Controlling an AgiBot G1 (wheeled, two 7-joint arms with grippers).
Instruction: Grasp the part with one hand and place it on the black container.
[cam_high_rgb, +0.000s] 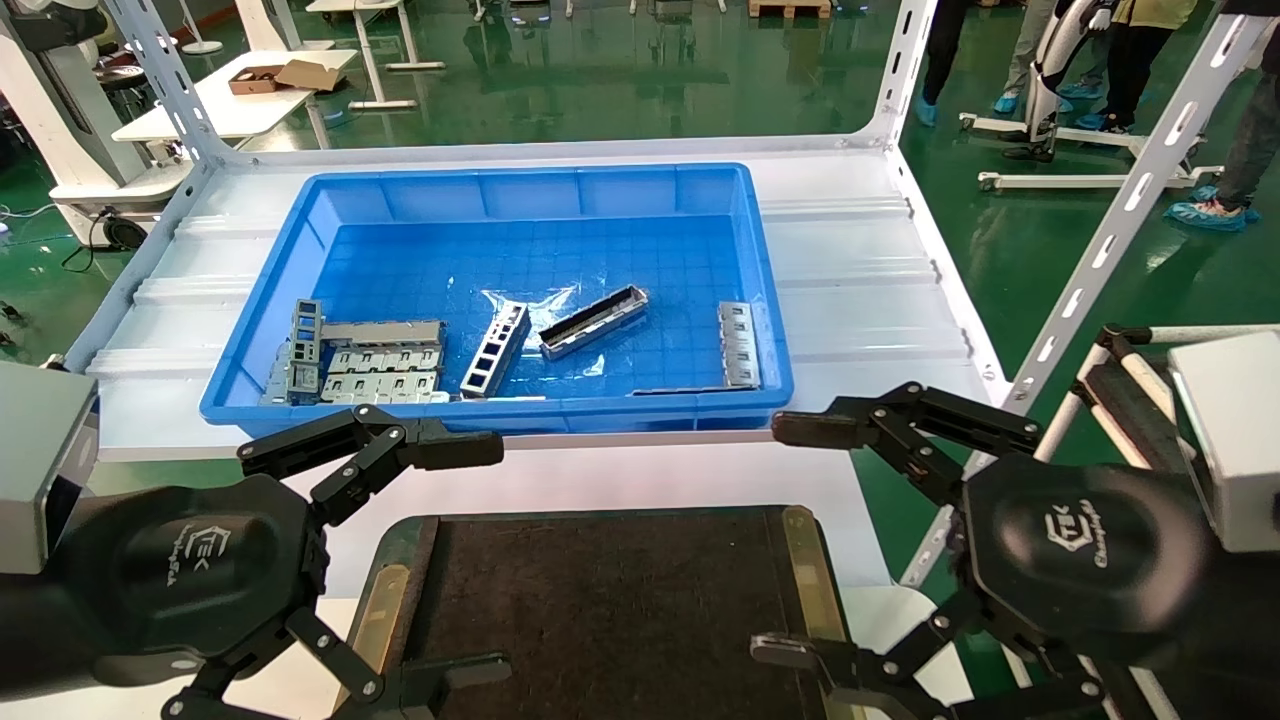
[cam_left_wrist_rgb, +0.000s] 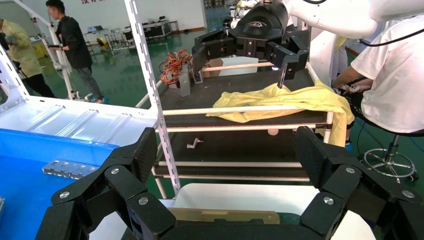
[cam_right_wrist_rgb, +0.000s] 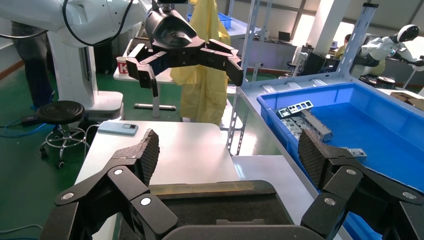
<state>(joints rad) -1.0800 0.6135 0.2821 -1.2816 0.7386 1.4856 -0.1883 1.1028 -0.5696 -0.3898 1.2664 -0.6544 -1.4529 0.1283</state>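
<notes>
The part (cam_high_rgb: 593, 321), a narrow grey channel bar, lies slantwise near the middle of the blue bin (cam_high_rgb: 520, 180). The black container (cam_high_rgb: 610, 610) sits in front of the bin, brass strips along both sides, nothing on it. My left gripper (cam_high_rgb: 480, 560) hovers open over the container's left edge, my right gripper (cam_high_rgb: 790, 540) open over its right edge. Both are empty and well short of the bin. Each wrist view shows its own gripper, left (cam_left_wrist_rgb: 227, 152) and right (cam_right_wrist_rgb: 227, 155), spread wide above the tray.
In the bin a ladder-like frame (cam_high_rgb: 495, 350) lies just left of the part, slotted plates (cam_high_rgb: 380, 372) are stacked at the left and one plate (cam_high_rgb: 739, 343) at the right. White perforated rack posts (cam_high_rgb: 1110, 230) rise beside the shelf.
</notes>
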